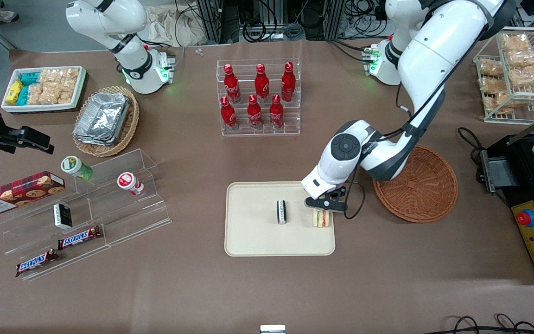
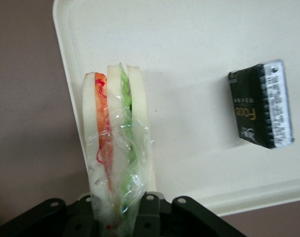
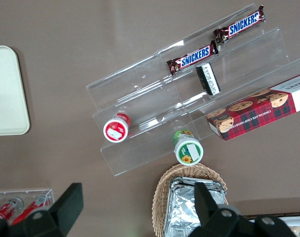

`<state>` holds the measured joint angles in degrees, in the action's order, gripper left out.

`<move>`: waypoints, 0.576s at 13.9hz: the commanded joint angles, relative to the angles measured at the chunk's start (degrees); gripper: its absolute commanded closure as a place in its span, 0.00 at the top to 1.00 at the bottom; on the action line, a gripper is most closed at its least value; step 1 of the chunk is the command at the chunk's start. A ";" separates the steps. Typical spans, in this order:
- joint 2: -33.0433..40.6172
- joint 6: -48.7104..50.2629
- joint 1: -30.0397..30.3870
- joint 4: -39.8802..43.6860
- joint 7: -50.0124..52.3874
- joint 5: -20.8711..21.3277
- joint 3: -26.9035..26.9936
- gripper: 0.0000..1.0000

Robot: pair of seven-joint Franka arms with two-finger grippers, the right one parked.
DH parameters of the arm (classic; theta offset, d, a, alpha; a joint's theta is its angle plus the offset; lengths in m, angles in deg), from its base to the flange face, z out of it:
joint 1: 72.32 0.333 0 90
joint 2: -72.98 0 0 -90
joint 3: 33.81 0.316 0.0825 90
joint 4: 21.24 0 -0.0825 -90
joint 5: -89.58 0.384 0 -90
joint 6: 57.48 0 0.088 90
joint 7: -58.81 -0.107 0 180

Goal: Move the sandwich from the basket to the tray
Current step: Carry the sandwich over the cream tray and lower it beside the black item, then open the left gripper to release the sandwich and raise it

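Note:
The sandwich, pale bread with orange-red and green filling in clear wrap, stands on its edge on the cream tray, close to the tray's rim toward the working arm's end. My gripper is directly over it, and the two black fingers are closed on the wrapped sandwich, with my gripper just above the tray. The reddish-brown wicker basket sits beside the tray toward the working arm's end, with nothing visible in it.
A small black packet lies on the tray's middle, beside the sandwich; it also shows in the left wrist view. A clear rack of red bottles stands farther from the camera. Clear tiered shelves with snacks lie toward the parked arm's end.

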<state>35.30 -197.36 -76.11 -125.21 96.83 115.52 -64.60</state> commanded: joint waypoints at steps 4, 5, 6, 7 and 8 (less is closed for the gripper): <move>-3.45 -1.18 0.36 1.92 1.62 5.18 -0.50 1.00; -3.19 -1.18 0.45 1.75 3.11 5.18 -0.50 1.00; -2.58 -0.92 0.63 1.66 4.60 5.09 -0.58 1.00; -1.27 -0.31 0.72 1.66 5.05 5.18 -0.67 1.00; 1.18 1.44 0.98 1.49 5.23 4.31 -0.85 1.00</move>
<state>33.75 -197.88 -75.91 -124.06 99.69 118.97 -64.65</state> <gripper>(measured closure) 0.295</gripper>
